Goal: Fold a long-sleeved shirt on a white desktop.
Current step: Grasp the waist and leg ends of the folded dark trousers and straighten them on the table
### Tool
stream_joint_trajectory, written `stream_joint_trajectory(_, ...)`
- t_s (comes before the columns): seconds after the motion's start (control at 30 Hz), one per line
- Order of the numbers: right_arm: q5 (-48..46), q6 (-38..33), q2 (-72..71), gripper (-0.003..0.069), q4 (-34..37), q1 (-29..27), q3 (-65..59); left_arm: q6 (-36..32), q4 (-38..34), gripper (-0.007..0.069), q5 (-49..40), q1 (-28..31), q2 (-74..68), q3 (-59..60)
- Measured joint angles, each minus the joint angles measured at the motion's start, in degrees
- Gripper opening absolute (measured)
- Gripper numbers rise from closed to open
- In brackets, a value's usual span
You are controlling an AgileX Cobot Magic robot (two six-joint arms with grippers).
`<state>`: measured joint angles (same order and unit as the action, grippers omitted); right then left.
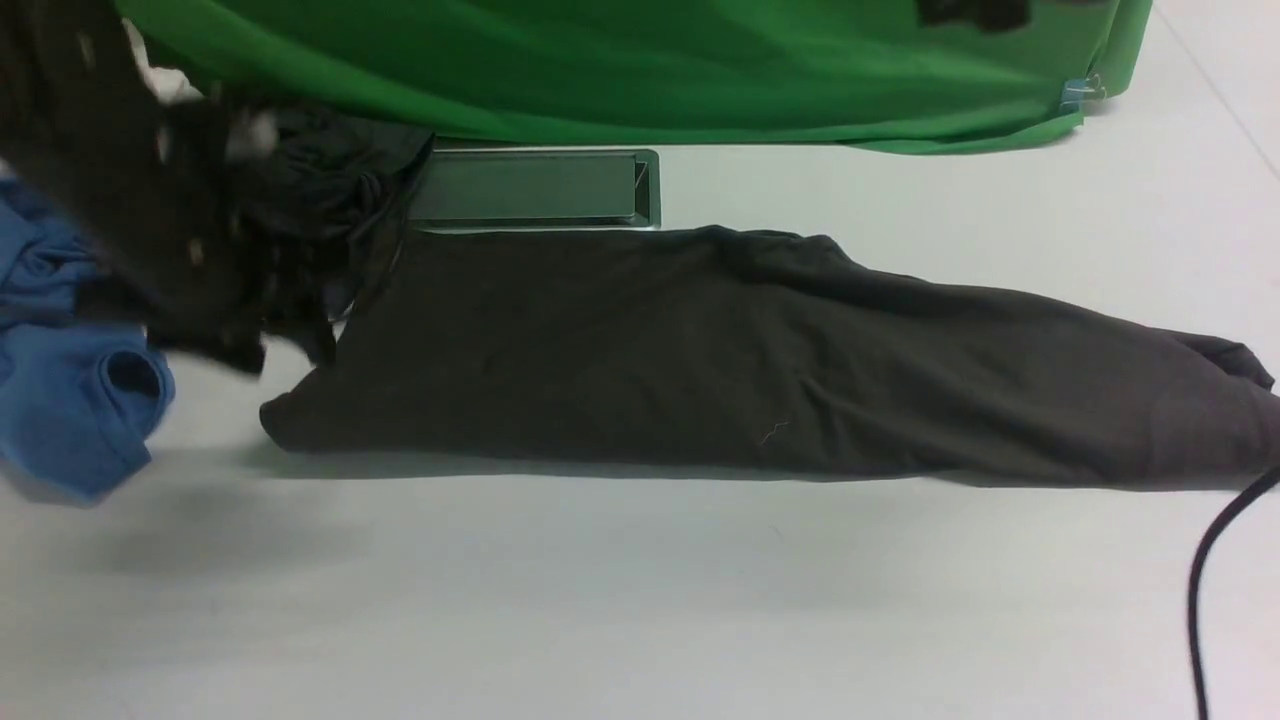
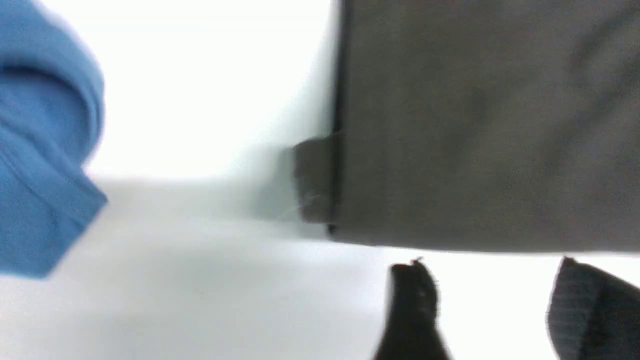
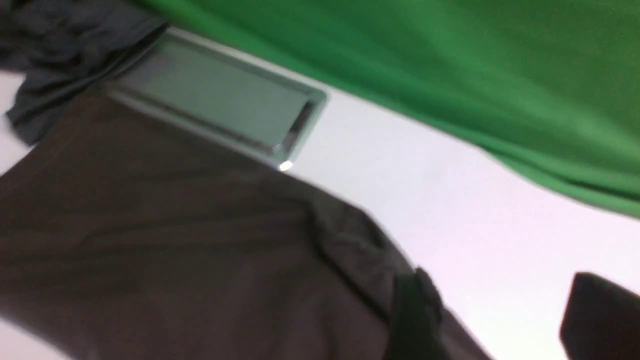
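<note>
The long-sleeved shirt [image 1: 720, 350] lies folded into a long dark band across the white desktop [image 1: 640, 600], from centre left to the right edge. My left arm [image 1: 150, 230] is a dark blur above the shirt's left end. In the left wrist view my left gripper [image 2: 492, 300] is open over bare table, just off the shirt's edge [image 2: 475, 125], with nothing between its fingers. In the right wrist view my right gripper [image 3: 505, 315] is open too. One of its fingers [image 3: 415, 310] is over the shirt's edge [image 3: 175, 250] and the other is over bare table.
A blue garment [image 1: 70, 400] is bunched at the left edge, and a charcoal garment [image 1: 330, 170] lies behind the shirt's left end. The silver-framed cable hatch [image 1: 530, 190] sits just behind the shirt. A green backdrop [image 1: 650, 70] hangs at the back. A black cable [image 1: 1210, 570] curves at the front right.
</note>
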<state>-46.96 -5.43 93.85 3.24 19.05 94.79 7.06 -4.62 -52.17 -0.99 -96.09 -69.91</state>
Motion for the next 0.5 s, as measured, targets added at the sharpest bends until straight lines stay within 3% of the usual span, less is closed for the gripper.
stream_joint_trajectory(0.03,0.53,-0.79,0.00,0.0417,0.00,1.13,-0.44,1.13,-2.38,0.0491,3.52,2.00,-0.87,3.37)
stream_joint_trajectory(0.07,0.59,-1.03,0.00,0.0417,0.00,1.39,-0.45,1.23,-2.72,0.0491,3.52,2.00,-0.96,3.64)
stream_joint_trajectory(0.13,1.01,-2.38,0.00,0.0417,0.00,2.94,-0.45,0.92,-6.80,0.0590,6.09,5.03,-2.23,5.65)
stream_joint_trajectory(0.17,1.07,-2.70,0.00,0.0417,0.00,3.15,-0.45,0.92,-6.80,0.0590,6.09,5.27,-2.23,5.65)
stream_joint_trajectory(0.2,1.19,-3.63,0.00,0.0417,0.06,3.94,-0.45,-1.29,-11.14,0.0648,8.35,7.38,-3.22,6.03)
stream_joint_trajectory(0.37,1.41,-4.77,0.00,0.0417,0.11,4.46,-0.45,-13.04,-25.72,0.0690,10.19,11.23,-6.55,6.03)
stream_joint_trajectory(0.5,1.41,-4.83,0.00,0.0417,0.06,4.51,-0.45,-19.01,-31.46,0.0692,10.01,11.71,-11.71,6.03)
